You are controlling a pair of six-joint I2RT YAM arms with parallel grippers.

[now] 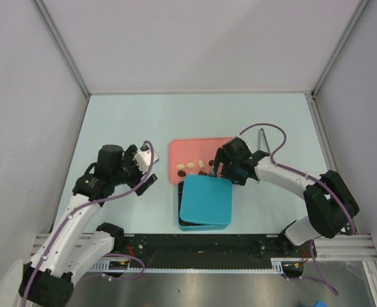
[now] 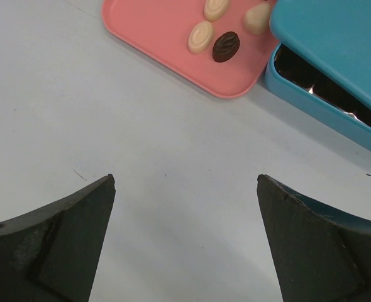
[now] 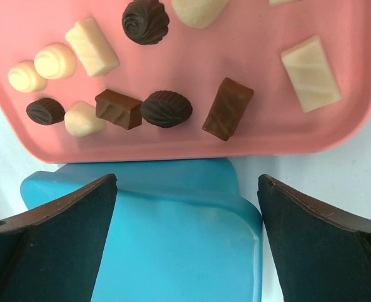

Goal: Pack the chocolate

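Note:
The chocolate (image 3: pixel 166 108) lies loose on a pink tray (image 3: pixel 248 38): several dark, brown and cream pieces (image 1: pixel 192 169) along its near edge. A dark oval piece (image 2: pixel 226 46) and cream pieces show in the left wrist view on the pink tray (image 2: pixel 166 38). A teal box (image 1: pixel 206 201) sits just in front of the tray, its lid (image 3: pixel 173 239) resting askew so a gap (image 2: pixel 317 82) shows. My right gripper (image 3: pixel 187 178) hovers open over the lid's far edge, holding nothing. My left gripper (image 2: pixel 185 178) is open over bare table left of the box.
Thin metal tongs (image 1: pixel 263 141) lie on the table right of the tray, behind my right arm. Grey walls close in the table on three sides. A black rail (image 1: pixel 201 246) runs along the near edge.

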